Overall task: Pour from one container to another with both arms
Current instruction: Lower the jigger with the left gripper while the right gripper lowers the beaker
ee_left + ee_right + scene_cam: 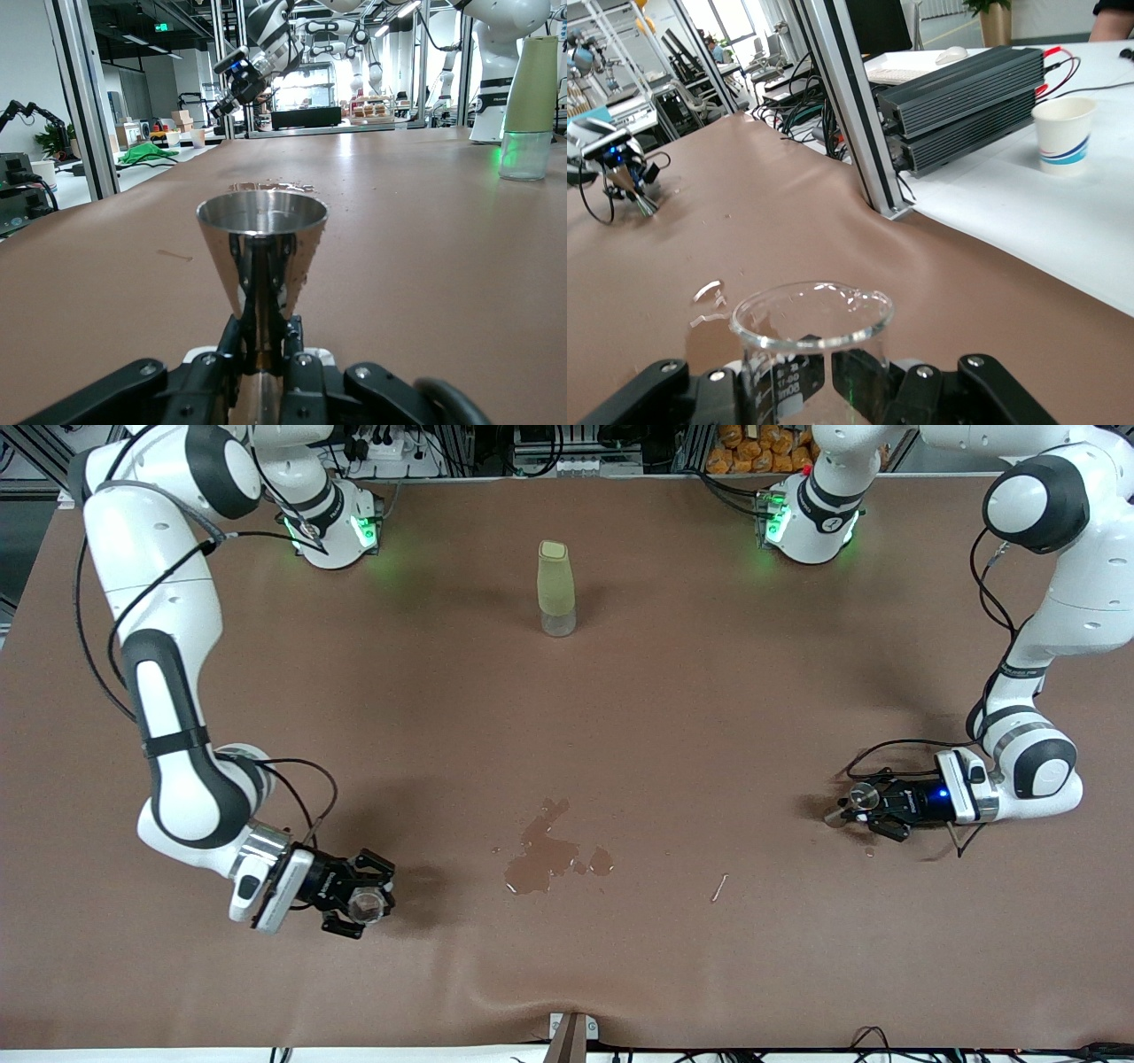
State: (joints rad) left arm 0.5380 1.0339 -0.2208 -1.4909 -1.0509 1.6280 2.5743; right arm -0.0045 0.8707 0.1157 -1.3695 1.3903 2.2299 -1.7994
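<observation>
Now left gripper [864, 808] grips metal cup [261, 252]; right gripper [368, 899] grips beaker [811, 341].

Front cam sits high, looking down over the whole brown surface [673, 717], while both wrist cams ride low just above it, looking out level, each catching the spill [545, 859] too.

Green bottle [556, 589], puddle [547, 857], table [709, 717]

1. You can make out printed scale marks on the glass beaker [799, 350] in the right wrist view (one reads roughly "80", blurred).
2. Nothing else carries writing you can read, not even the paper cup [1064, 135].
</observation>
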